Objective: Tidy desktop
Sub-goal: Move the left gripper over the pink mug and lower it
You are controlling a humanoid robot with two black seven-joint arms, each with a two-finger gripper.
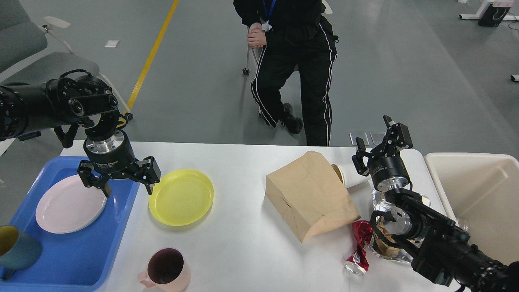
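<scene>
On the desktop [243,251], seen from the head: sorting layout, dishes at left, rubbish at right. Left gripper [126,187] pointed down, fingers spread wide, empty, straddling the right edge of the blue tray [73,259] just beside the yellow plate [181,197]; probably lining up on the plate rim for a move into the tray. Already in tray: pale pink plate [69,205], teal cup [16,248]. Pink mug [164,269] loose near front edge. Right gripper [383,142] raised, fingers apart, holding nothing, hovering near the paper cup [344,178] tucked behind the brown paper bag [310,194]. Crushed red can [359,247] and foil wrapper [381,202] beside the right arm, near the beige bin [478,194]; likely bound there. Surface white, matte. Beyond: grey floor, yellow line [152,56], grey chair [36,69], seated person [290,61] in black.
</scene>
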